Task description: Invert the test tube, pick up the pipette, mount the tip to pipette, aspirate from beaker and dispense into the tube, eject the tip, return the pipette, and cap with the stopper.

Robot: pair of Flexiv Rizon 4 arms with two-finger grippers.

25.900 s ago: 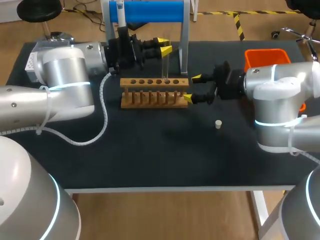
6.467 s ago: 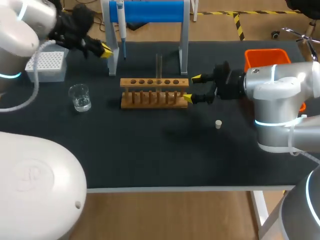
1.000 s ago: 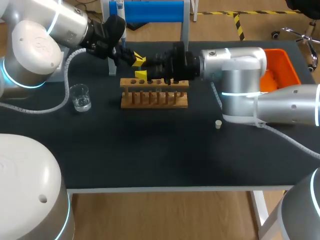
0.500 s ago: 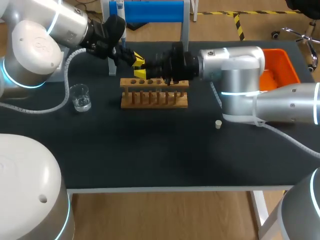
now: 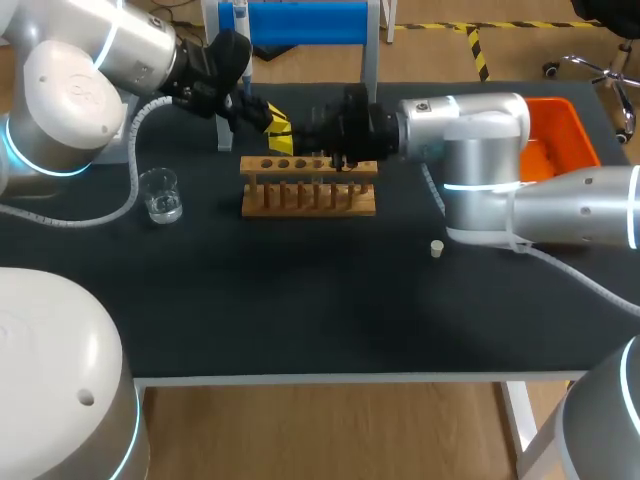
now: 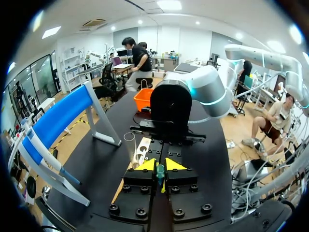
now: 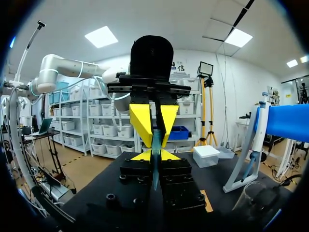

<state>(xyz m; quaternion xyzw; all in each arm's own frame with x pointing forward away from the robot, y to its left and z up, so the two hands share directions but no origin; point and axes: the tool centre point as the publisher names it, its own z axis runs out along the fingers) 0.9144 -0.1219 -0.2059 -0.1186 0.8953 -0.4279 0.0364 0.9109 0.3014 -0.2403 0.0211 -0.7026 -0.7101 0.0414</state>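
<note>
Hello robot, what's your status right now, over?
Left gripper, right gripper: fingers shut on pipette tip, above rack. Test tube upright in rack, uncapped, beside fingers. Stopper loose on table.

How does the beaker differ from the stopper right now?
The beaker is clear glass and seems to hold a little liquid; the stopper is opaque white. The beaker is far larger. The beaker stands left of the rack, the stopper right of it and nearer the front edge. Both rest on the table, untouched.
</note>
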